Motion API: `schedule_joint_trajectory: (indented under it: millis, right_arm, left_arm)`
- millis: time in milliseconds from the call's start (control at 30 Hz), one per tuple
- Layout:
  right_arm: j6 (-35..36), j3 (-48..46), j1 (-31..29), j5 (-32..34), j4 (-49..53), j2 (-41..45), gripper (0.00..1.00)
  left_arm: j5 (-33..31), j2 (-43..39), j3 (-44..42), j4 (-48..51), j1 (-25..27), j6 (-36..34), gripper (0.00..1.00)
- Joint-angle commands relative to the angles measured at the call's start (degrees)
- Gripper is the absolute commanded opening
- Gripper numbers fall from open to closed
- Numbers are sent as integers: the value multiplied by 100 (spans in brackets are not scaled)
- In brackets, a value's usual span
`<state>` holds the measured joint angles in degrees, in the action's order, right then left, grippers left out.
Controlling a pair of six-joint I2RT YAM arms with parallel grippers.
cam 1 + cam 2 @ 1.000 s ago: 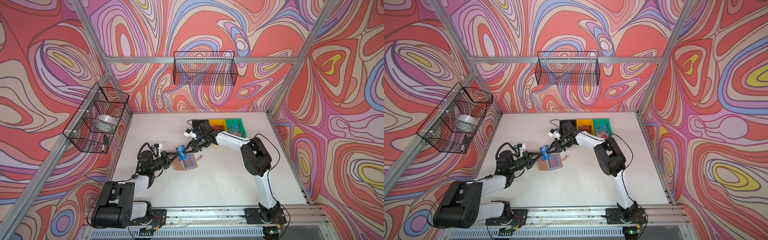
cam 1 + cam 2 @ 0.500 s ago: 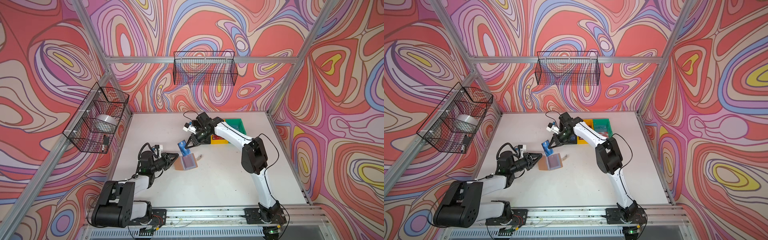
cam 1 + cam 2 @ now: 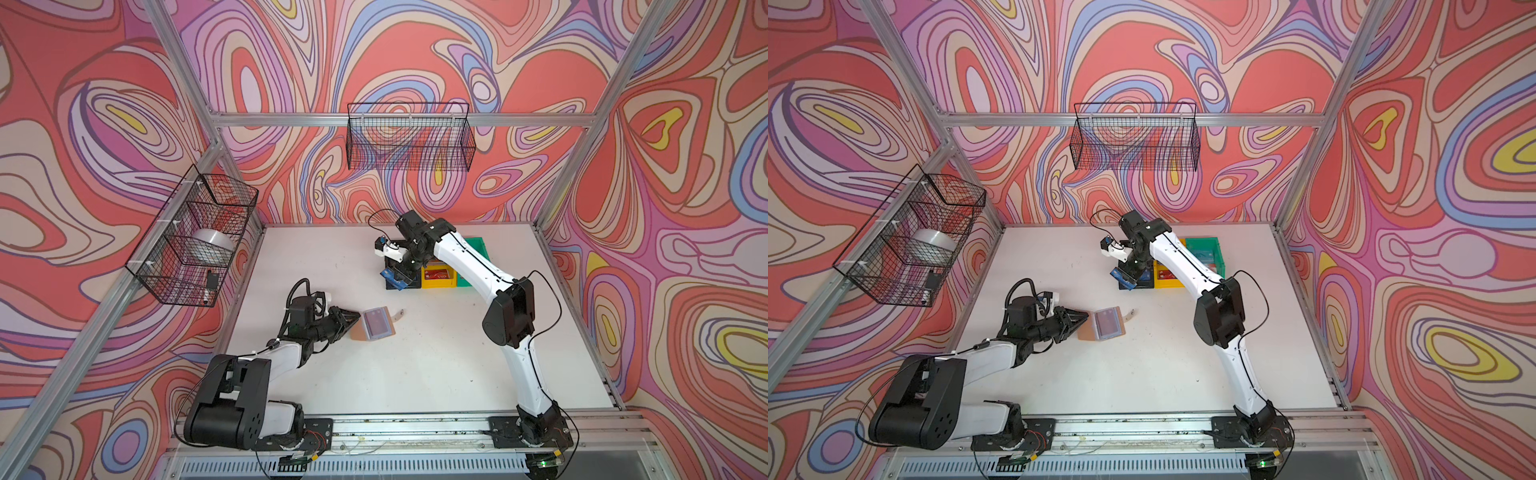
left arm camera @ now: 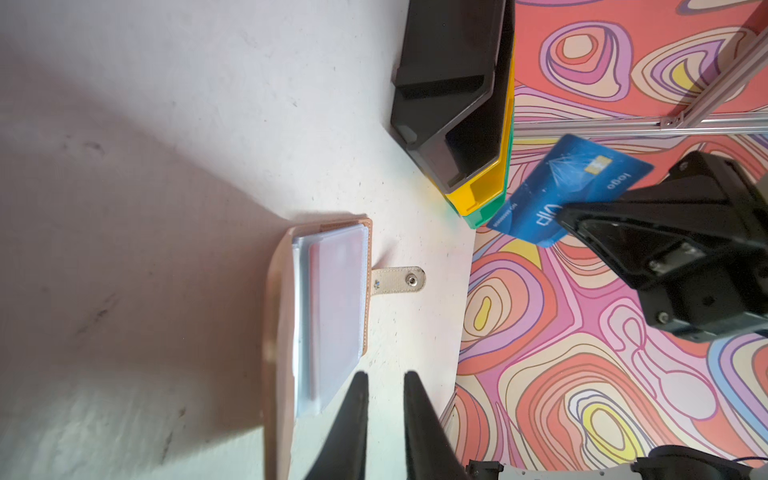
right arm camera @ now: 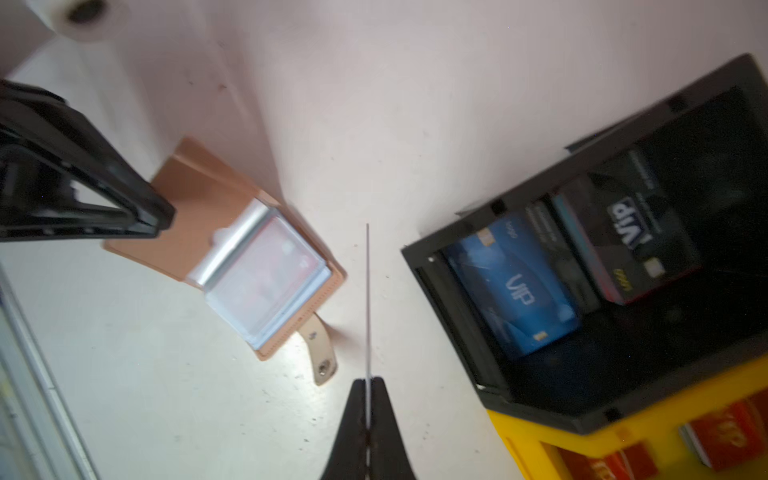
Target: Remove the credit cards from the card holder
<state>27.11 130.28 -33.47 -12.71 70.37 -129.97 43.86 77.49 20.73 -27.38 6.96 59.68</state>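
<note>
Card holder (image 3: 376,325): 1, lying open.
Bins: 3, in a row beyond the card holder: black bin (image 5: 478,332), yellow bin (image 3: 436,283), green bin (image 3: 473,245).
Credit cards: 1 blue card (image 4: 569,187) raised between the card holder and the bins; 1 reddish (image 5: 270,270) showing through the card holder's top sleeve; 2 plainly seen in the black bin, blue (image 5: 515,286) and black (image 5: 631,232); at least 2 red (image 5: 723,432) in the yellow bin.
Wire baskets: 2 (image 3: 409,137) (image 3: 195,237), well apart from the card holder.

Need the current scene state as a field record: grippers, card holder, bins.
left gripper: open, empty, tips near the card holder
right gripper: shut on blue card, at the black bin's edge
card holder: lying open on table, strap tab out, reddish card in top sleeve
black bin: binned blue card, black card
yellow bin: red cards
</note>
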Motion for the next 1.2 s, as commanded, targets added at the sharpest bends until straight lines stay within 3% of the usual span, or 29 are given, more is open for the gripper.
schedule_joint_trajectory:
  millis: [0,233,1167]
  right_arm:
    - [946,52,69,1151,-53,149,0]
    - [1783,-215,69,1649,-622,113,0]
    - [2746,-348,62,1660,-867,-551,0]
  left_arm:
    - [-131,115,206,255,99,-169,19]
    - [-126,348,227,59,156,-102,19]
    - [-43,974,280,-509,167,-12,19]
